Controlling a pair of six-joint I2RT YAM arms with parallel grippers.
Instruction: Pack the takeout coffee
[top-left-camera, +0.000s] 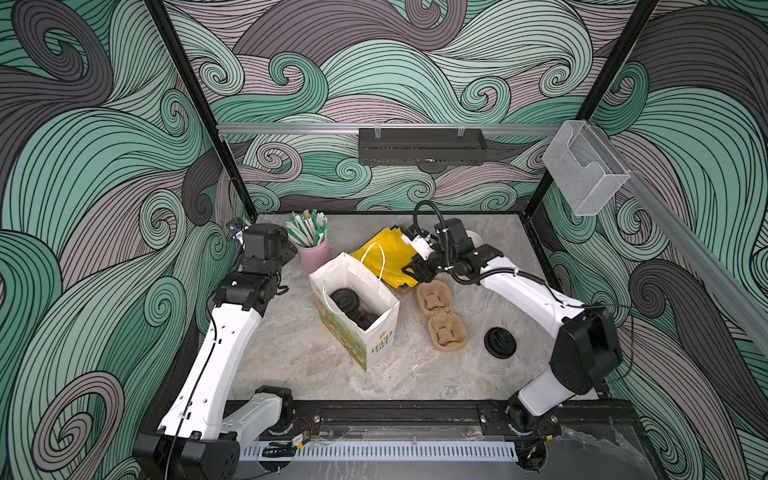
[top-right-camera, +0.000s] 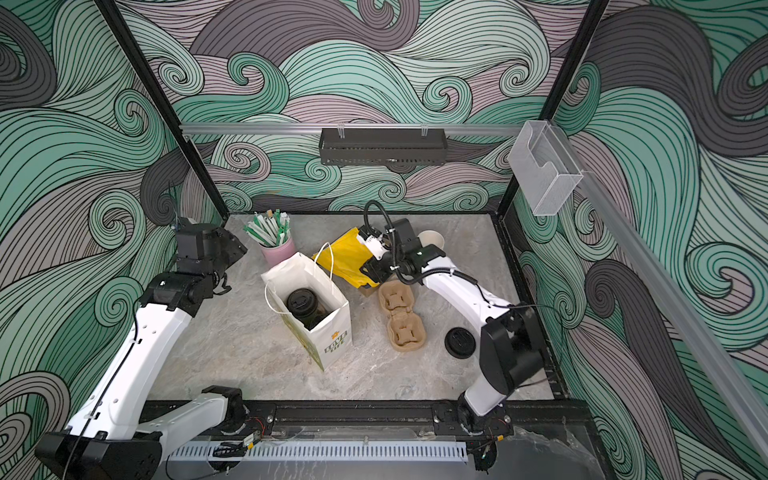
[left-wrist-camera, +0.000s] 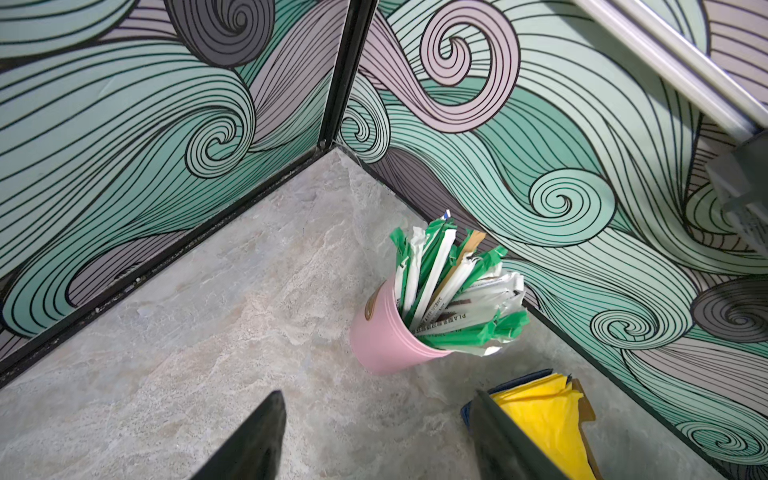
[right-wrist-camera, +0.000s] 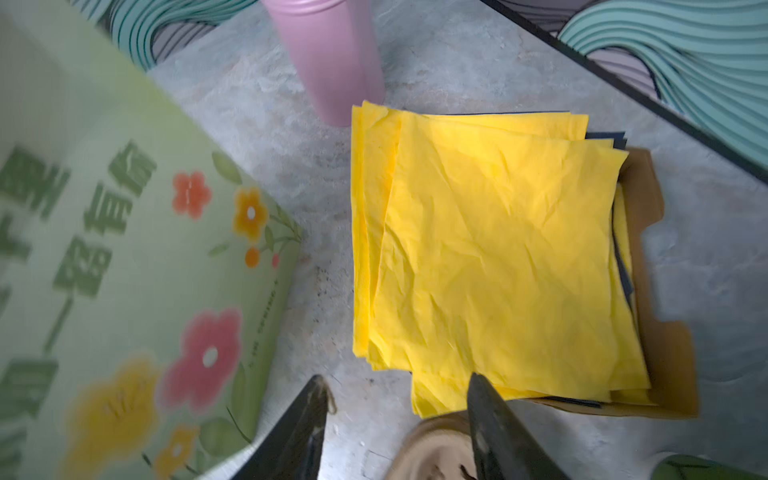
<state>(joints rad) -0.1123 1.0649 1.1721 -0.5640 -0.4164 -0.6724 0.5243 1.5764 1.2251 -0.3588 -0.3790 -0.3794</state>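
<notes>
Black-lidded coffee (top-right-camera: 302, 300) in paper bag (top-right-camera: 336, 332), apparently upright | left jaws wide | right jaws apart, empty

You have the white paper bag (top-left-camera: 357, 328) standing open in the middle of the table (top-left-camera: 291, 353), and the takeout coffee (top-left-camera: 346, 298) sits inside it, black lid up. Behind the bag lies a stack of yellow napkins (top-left-camera: 388, 255); your right gripper (top-left-camera: 415, 272) hangs over its near edge, just beside the cardboard cup carrier (top-left-camera: 442, 318). A loose black lid (top-left-camera: 500, 341) lies to the carrier's right. Your left gripper (top-left-camera: 286, 249) is up by the pink cup (top-left-camera: 315, 255) of wrapped straws (top-left-camera: 305, 232) — both grippers' jaws stand part open, empty.
</notes>
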